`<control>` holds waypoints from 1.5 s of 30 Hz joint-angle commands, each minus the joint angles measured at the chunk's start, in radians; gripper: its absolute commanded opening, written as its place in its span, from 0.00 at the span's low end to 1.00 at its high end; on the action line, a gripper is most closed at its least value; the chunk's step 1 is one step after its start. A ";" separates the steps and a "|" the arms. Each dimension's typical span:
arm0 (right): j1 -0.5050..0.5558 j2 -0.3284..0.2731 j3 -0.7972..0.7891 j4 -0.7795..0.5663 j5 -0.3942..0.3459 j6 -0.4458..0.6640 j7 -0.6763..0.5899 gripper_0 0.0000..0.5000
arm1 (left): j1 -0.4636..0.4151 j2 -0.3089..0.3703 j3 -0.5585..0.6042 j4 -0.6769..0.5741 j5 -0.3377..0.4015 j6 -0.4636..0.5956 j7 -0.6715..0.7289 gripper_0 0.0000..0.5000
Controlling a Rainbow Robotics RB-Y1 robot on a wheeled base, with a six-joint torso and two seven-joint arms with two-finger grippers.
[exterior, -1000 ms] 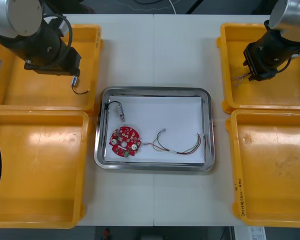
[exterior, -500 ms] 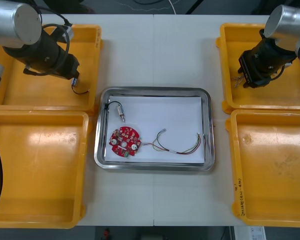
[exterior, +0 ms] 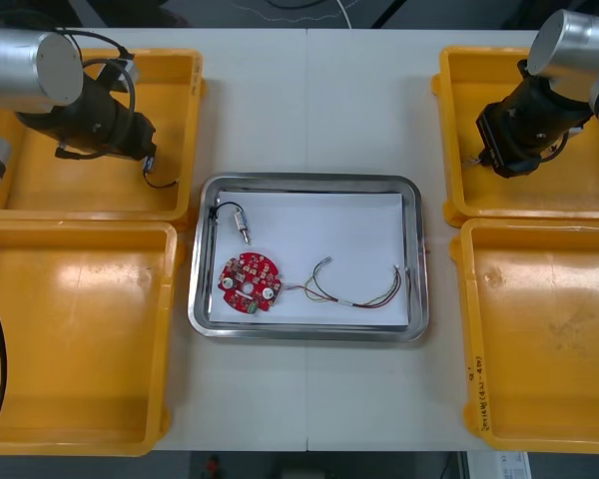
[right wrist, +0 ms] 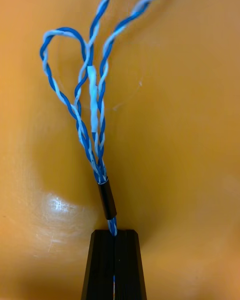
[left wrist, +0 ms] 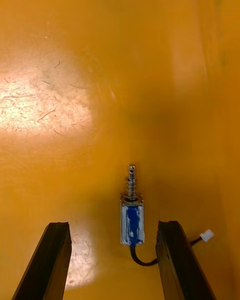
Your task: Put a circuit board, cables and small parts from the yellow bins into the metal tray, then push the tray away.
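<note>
both arms have shifted slightly inside their far bins since a second ago. left gripper [left wrist: 112, 225] is in the far left bin [exterior: 40, 180], fingers spread wide. a small metal part [left wrist: 132, 220] with a black lead [left wrist: 142, 260] lies on the bin floor between them, clear of both. tray [exterior: 309, 181] sits mid-table holding a red board [exterior: 248, 281], a second metal part [exterior: 242, 225] and a red and yellow cable [exterior: 364, 294]. right gripper [right wrist: 115, 235], in the far right bin [exterior: 569, 190], is clamped on a blue and white cable [right wrist: 95, 125].
</note>
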 commanded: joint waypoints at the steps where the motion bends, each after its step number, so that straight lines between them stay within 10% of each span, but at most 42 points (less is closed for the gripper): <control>1: 0.027 0.000 0.028 -0.102 0.010 0.102 -0.005 0.00 | -0.030 0.002 -0.043 0.023 0.012 -0.051 -0.052 1.00; 19: 0.074 -0.049 0.035 -0.630 0.018 0.659 0.048 0.00 | 0.032 -0.007 -0.098 0.027 0.017 -0.140 -0.043 1.00; 33: 0.197 -0.049 0.095 -1.171 -0.215 0.828 0.133 0.00 | 0.070 -0.007 -0.123 0.027 0.025 -0.177 -0.041 1.00; 35: 0.217 -0.049 0.126 -1.223 -0.240 0.828 0.142 0.00 | 0.070 -0.007 -0.124 0.027 0.023 -0.177 -0.041 0.53; 36: 0.229 -0.049 0.149 -1.257 -0.255 0.828 0.149 0.00 | 0.070 -0.007 -0.123 0.027 0.023 -0.177 -0.040 0.00; 45: 0.289 -0.062 0.325 -1.438 -0.313 0.828 0.375 0.00 | 0.070 -0.007 -0.103 0.025 0.026 -0.174 -0.043 0.00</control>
